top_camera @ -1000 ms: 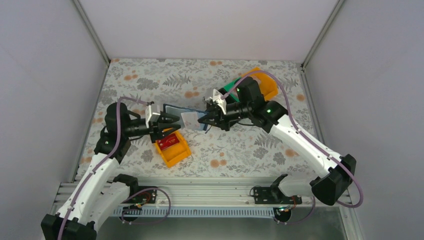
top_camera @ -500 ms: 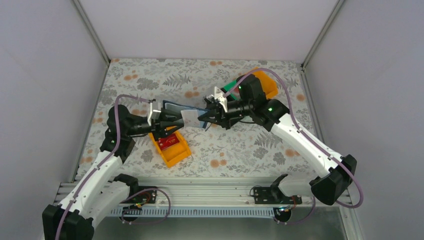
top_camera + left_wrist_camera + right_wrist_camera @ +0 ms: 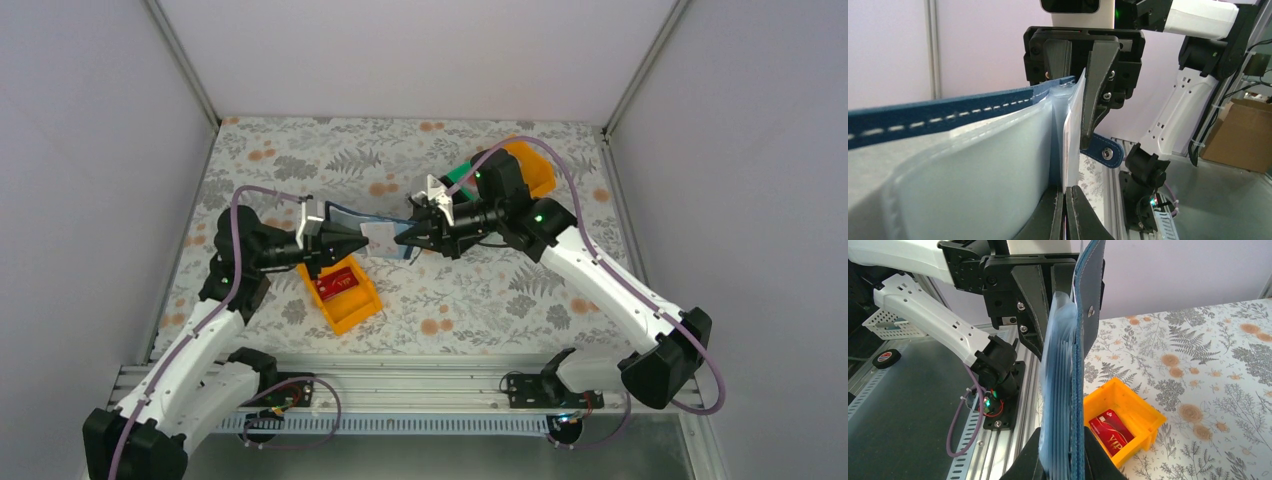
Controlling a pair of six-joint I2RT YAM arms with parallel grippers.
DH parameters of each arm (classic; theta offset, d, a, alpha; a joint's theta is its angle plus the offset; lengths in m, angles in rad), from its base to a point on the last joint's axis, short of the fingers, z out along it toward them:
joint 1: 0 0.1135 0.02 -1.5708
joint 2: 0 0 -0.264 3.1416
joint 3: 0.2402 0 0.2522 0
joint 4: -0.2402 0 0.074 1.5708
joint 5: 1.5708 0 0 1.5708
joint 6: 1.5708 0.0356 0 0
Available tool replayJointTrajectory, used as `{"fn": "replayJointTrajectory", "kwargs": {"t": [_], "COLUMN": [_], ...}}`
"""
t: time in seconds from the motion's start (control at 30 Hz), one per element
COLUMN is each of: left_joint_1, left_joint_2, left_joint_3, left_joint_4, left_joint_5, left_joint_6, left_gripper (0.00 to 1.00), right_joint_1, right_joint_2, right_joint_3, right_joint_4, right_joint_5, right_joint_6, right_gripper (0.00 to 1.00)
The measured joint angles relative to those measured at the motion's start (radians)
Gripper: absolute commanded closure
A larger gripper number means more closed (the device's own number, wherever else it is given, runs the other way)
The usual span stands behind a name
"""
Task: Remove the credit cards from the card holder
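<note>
The card holder (image 3: 384, 238) is held up in the air between the two arms, a navy folding wallet with pale blue clear sleeves (image 3: 973, 175) and a snap tab (image 3: 1105, 152). My right gripper (image 3: 402, 237) is shut on its folded edge (image 3: 1079, 365), one jaw on each side. My left gripper (image 3: 1066, 192) is shut on the edge of a pale credit card (image 3: 1071, 145) that sticks out of a sleeve. A red credit card (image 3: 1110, 431) lies in the orange bin (image 3: 352, 310) below. Any other cards are hidden inside the sleeves.
A second orange bin (image 3: 537, 168) and a green bin (image 3: 462, 175) stand at the back right behind the right arm. The floral table cover (image 3: 480, 300) ends at grey walls on three sides. The aluminium rail (image 3: 400, 375) with the arm bases runs along the near edge.
My left gripper has closed from open onto the pale card's edge. The right gripper has kept its grip and hardly moved.
</note>
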Motion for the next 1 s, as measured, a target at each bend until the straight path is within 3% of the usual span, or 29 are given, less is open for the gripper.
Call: {"fn": "replayJointTrajectory", "kwargs": {"t": [0.07, 0.13, 0.2, 0.33, 1.0], "left_joint_1": [0.006, 0.012, 0.021, 0.023, 0.069], "left_joint_2": [-0.002, -0.005, -0.005, -0.005, -0.008], "left_joint_3": [0.012, 0.014, 0.014, 0.014, 0.109], "left_joint_4": [-0.042, -0.059, -0.063, -0.065, -0.326], "left_joint_5": [0.0, -0.003, -0.008, -0.01, -0.034], "left_joint_6": [0.024, 0.029, 0.025, 0.023, 0.265], "left_gripper": [0.98, 0.98, 0.98, 0.98, 0.98], "right_joint_1": [0.002, 0.004, 0.004, 0.004, -0.016], "right_joint_2": [0.0, 0.0, -0.002, -0.004, -0.078], "right_joint_3": [0.0, -0.001, -0.001, -0.002, -0.042], "right_joint_4": [0.0, -0.001, 0.0, 0.001, -0.017], "right_joint_5": [0.008, 0.008, 0.009, 0.021, 0.132], "right_joint_6": [-0.002, -0.004, -0.004, 0.003, 0.009], "right_gripper": [0.78, 0.75, 0.78, 0.95, 0.96]}}
